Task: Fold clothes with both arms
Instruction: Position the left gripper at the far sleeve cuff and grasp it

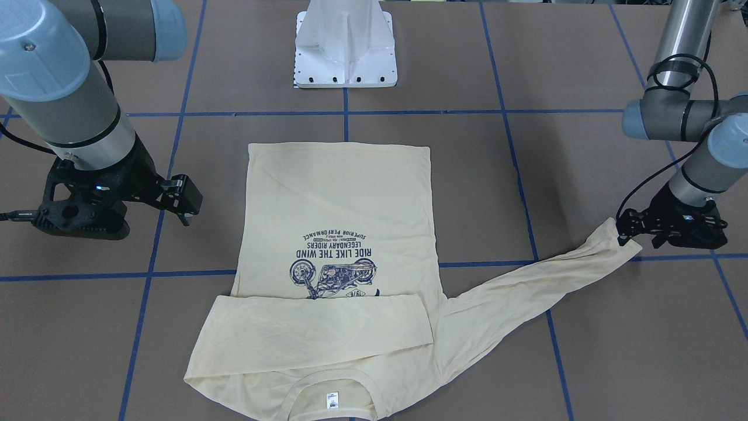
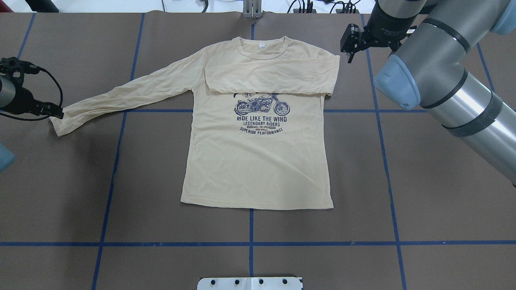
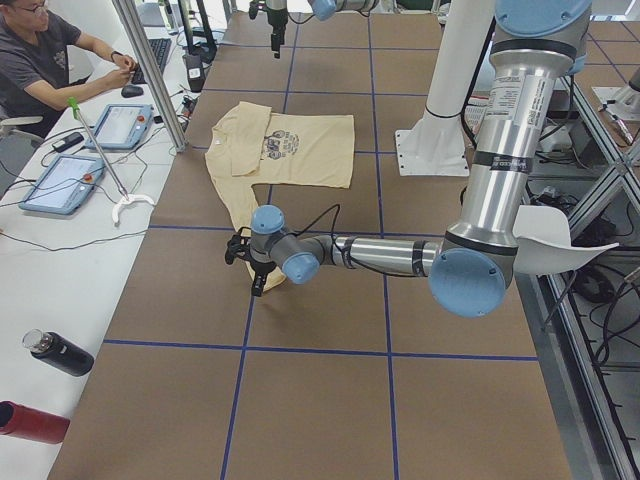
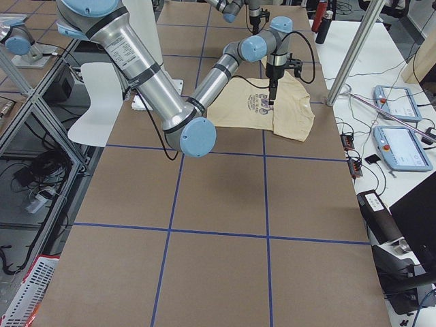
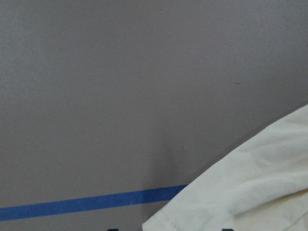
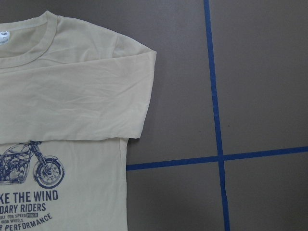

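Here the shirt [image 2: 258, 161] lies flat mid table [image 2: 403, 201], one sleeve [image 2: 129, 94] stretched leftward, its cuff [image 5: 250, 192] between the parted tips of the lowered left gripper [image 1: 628, 233]. The right gripper [image 2: 350, 44] hovers beside the shoulder; it is wide open.

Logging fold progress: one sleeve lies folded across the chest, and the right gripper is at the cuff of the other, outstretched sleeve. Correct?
Not quite. It is the left gripper that is at the outstretched sleeve's cuff, as the overhead exterior view shows. The right gripper hangs near the shoulder on the side of the folded sleeve. The rest holds.
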Robot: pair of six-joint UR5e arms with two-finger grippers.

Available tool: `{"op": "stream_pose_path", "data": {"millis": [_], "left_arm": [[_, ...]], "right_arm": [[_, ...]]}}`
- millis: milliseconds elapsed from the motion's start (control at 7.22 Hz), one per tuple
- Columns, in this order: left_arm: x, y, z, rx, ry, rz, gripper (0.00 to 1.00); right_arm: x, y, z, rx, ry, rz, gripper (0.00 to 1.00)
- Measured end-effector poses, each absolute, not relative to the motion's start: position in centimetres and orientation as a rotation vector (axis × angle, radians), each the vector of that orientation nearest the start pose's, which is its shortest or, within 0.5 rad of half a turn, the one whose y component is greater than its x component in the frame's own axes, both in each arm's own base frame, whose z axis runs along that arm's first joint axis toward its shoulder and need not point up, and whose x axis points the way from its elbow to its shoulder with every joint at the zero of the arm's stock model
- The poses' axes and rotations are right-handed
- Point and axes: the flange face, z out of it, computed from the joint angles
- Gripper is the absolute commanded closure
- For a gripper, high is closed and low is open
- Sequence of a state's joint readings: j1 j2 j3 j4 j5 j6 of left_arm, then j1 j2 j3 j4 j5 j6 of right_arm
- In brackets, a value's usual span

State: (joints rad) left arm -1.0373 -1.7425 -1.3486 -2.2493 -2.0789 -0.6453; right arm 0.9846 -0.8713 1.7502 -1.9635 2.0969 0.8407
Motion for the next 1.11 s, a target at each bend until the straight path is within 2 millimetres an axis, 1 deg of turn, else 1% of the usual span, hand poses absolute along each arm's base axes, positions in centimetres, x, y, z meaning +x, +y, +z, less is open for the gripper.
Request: {"op": "stream_pose_path", "data": {"millis": [416, 1108], "left_arm": [[23.17, -55.86, 61.71, 0.232, 0.745, 0.056, 0.22], [23.31, -56.04, 61.87, 0.227, 0.744, 0.052, 0.21]], "right_arm": [[-29.18, -58.92, 21.55, 0.022, -0.699, 0.116, 0.0], [-28.82, -59.09, 21.6, 0.024, -0.7, 0.119, 0.0]]}}
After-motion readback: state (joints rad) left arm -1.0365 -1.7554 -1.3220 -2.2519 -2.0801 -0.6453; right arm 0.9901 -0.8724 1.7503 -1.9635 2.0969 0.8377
